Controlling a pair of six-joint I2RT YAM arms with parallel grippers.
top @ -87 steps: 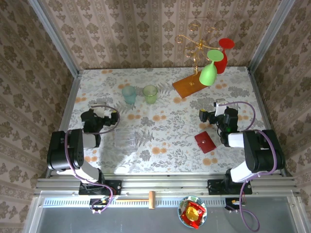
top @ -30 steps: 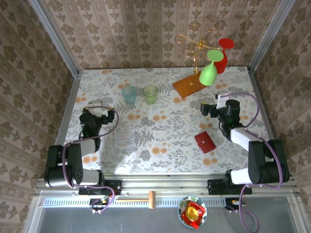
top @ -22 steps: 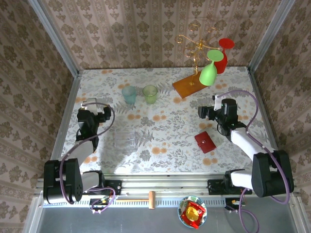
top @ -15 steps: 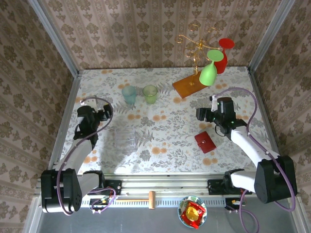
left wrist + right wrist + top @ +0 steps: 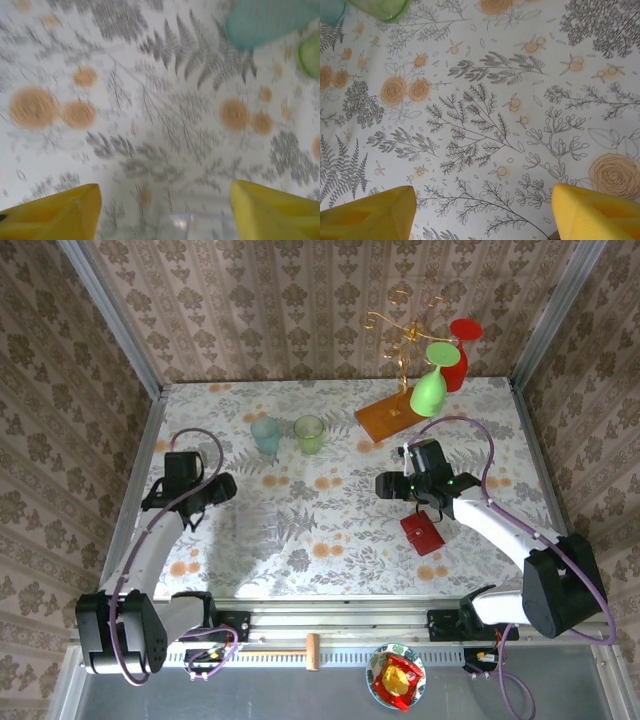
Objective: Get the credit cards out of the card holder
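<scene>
Both arms are being stretched out from their folded poses. The right gripper (image 5: 386, 485) is being swung toward 9 o'clock, ending just at 11 o'clock of the card holder (image 5: 423, 533), while the left gripper (image 5: 222, 487) is being carried toward mid-table. Both pairs of jaws are being narrowed but kept apart, with nothing gripped. The holder is lying closed at the table's 4 o'clock with the credit cards hidden, so extraction is judged unstarted. The teal cup (image 5: 265, 433) and green cup (image 5: 309, 432) at 11 o'clock are looking empty.
</scene>
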